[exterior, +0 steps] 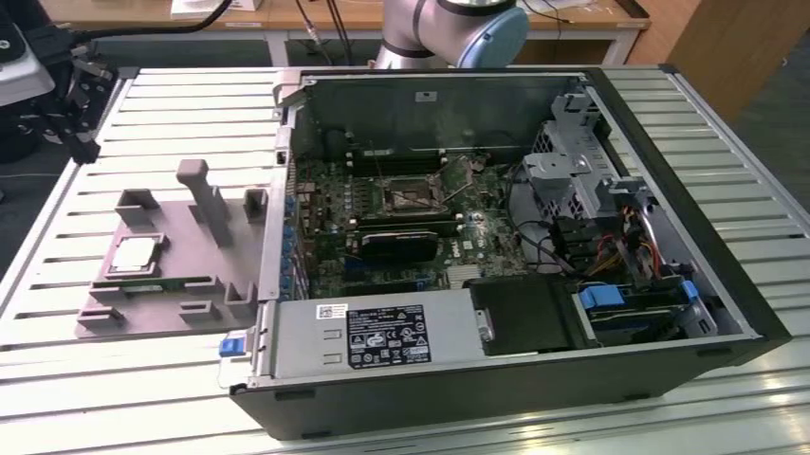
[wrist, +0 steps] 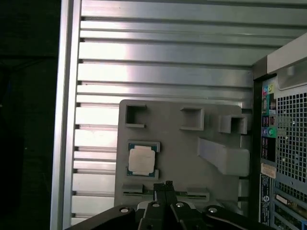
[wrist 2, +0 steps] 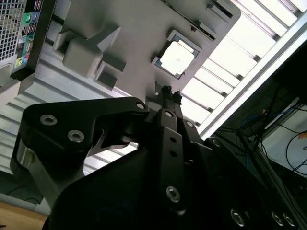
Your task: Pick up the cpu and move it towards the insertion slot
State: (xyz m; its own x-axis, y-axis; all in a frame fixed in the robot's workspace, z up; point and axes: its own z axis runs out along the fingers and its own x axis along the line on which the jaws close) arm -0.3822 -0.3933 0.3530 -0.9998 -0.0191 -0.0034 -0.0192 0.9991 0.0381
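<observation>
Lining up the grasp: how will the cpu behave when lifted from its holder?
The cpu looks thin, flat and rigid, so probably light and unbending. Its smooth metal top may be slippery. Seated in the gray holder's recess, pushing likely won't shift it.

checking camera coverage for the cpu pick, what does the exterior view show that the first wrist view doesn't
Exterior view's own: the inside of the open computer case, with the socket on the motherboard, and the arm's base behind the case. First wrist view's own: the case's rear ports and vent grille. Shared: the cpu lying in the grey holder on the slatted table, beside the case.
</observation>
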